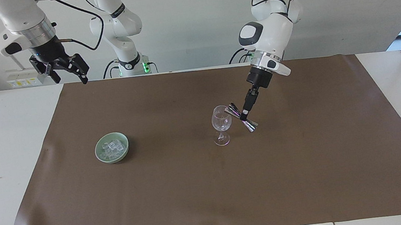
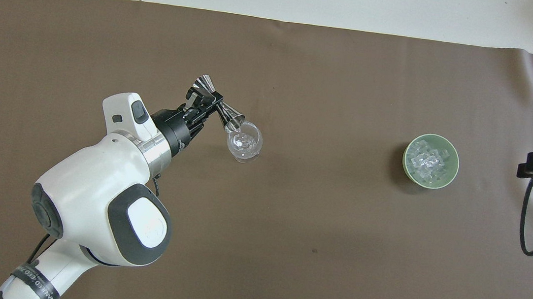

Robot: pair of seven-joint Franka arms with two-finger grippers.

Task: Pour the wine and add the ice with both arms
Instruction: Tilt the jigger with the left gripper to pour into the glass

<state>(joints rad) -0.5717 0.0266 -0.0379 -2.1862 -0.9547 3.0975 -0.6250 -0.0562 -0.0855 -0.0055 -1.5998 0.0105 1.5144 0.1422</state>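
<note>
The left gripper has its jaws closed on the waist of a shiny steel double-cone jigger, tilted with one cone's mouth at the rim of the clear stemmed wine glass, which stands upright on the brown mat near the middle of the table. The overhead view looks down into the glass's bowl, which the facing view does not. Bare mat lies all round the glass. The ice, small glassy cubes, sits heaped in a round pale green bowl toward the right arm's end. The right gripper waits raised over the table's edge at that end, jaws spread wide and empty.
</note>
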